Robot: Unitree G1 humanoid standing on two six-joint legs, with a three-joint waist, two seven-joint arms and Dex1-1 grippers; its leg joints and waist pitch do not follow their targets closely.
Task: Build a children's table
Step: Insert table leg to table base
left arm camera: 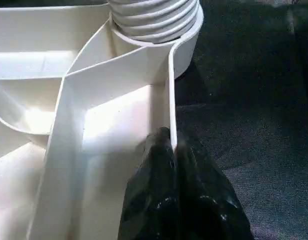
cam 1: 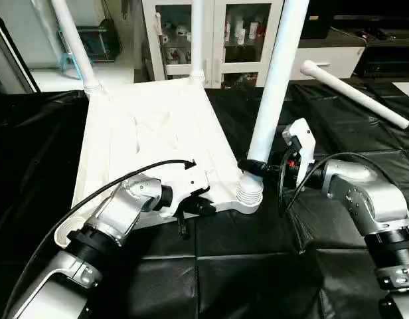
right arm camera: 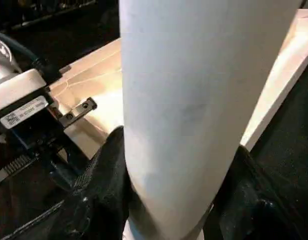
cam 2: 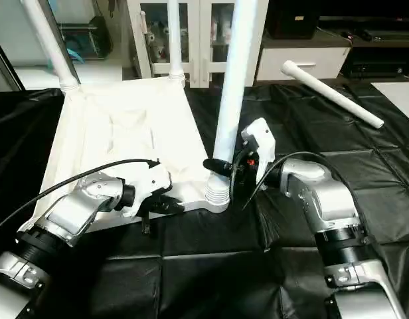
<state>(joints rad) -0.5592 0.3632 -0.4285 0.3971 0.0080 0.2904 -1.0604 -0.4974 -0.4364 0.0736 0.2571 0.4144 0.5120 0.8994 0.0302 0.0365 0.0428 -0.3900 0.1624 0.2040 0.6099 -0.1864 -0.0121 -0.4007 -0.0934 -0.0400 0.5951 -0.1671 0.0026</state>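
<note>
tabletop (cam 1: 151,143) lies underside up on black counter (cam 1: 257,266); left pincer (left arm camera: 173,150) clenched on its near rim; right pincer (right arm camera: 169,190) grasping upright leg (cam 1: 274,80) in near corner socket; spare leg (cam 1: 354,93) lying apart

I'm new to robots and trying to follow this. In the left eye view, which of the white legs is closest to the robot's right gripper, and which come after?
From the right gripper:
1. The near-corner leg, clamped between its fingers just above the socket.
2. The loose leg, lying on the black table, far right.
3. The far-right corner leg, standing across the tabletop.
</note>
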